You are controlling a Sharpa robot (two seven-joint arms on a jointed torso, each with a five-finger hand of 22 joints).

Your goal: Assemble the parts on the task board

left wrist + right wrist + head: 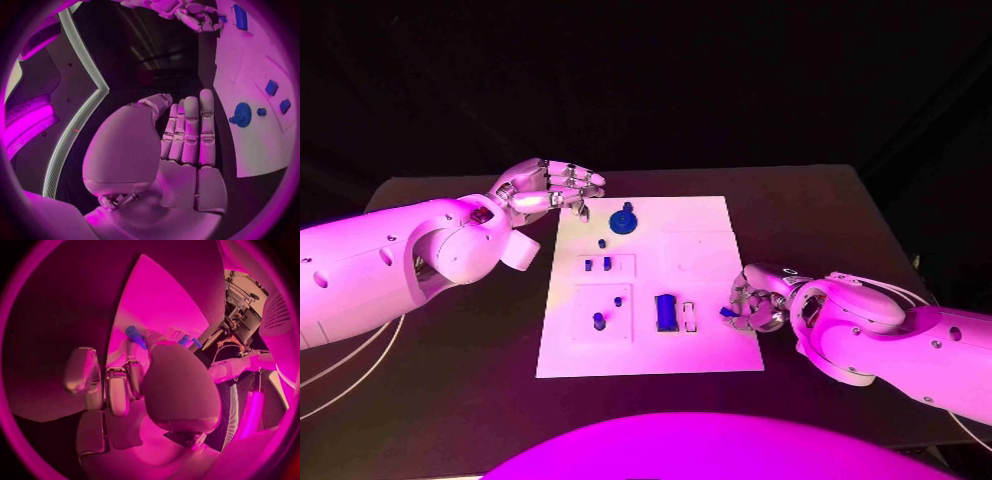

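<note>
The white task board (711, 240) lies mid-table. On it are a round blue disc (625, 220), a small blue piece (603, 242), two small blue pieces (596, 264) in a recess, a blue peg (599, 321) and a blue block (666, 313). My left hand (545, 190) hovers at the board's far left corner with straight fingers (190, 130) and nothing in it; the disc (242, 114) lies just beyond it. My right hand (762, 300) is at the board's right edge and pinches a small blue peg (728, 312) (134, 336) at its fingertips.
The black table (848, 220) surrounds the board, with bare room on both sides and at the far edge. A narrow pale slot (689, 315) sits beside the blue block. The board's right half has shallow white recesses (697, 250).
</note>
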